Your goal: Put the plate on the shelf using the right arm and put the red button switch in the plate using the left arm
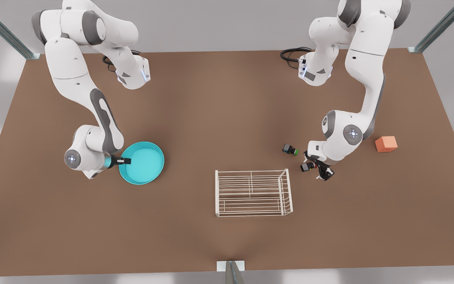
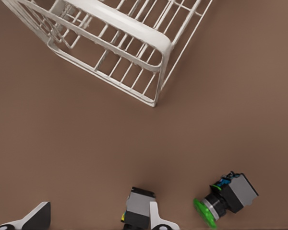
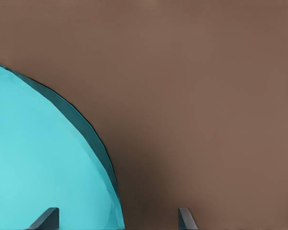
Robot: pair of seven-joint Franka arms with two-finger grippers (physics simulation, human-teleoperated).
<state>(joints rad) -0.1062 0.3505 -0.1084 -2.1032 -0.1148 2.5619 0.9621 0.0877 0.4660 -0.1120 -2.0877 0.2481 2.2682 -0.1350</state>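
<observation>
Plate (image 1: 144,162) — turquoise, flat on the brown table (image 1: 227,118) at the front view's left — has the right gripper (image 1: 123,160) at its rim, fingers spread with 1 over the dish. Well apart, the white wire shelf (image 1: 253,193) stands bare. Just beside its railed end, the left gripper (image 1: 317,169) has its fingers parted around the red button switch (image 1: 307,167), near a green-capped switch (image 1: 290,149).

plate (image 1: 144,162) left of shelf (image 1: 253,193)
</observation>
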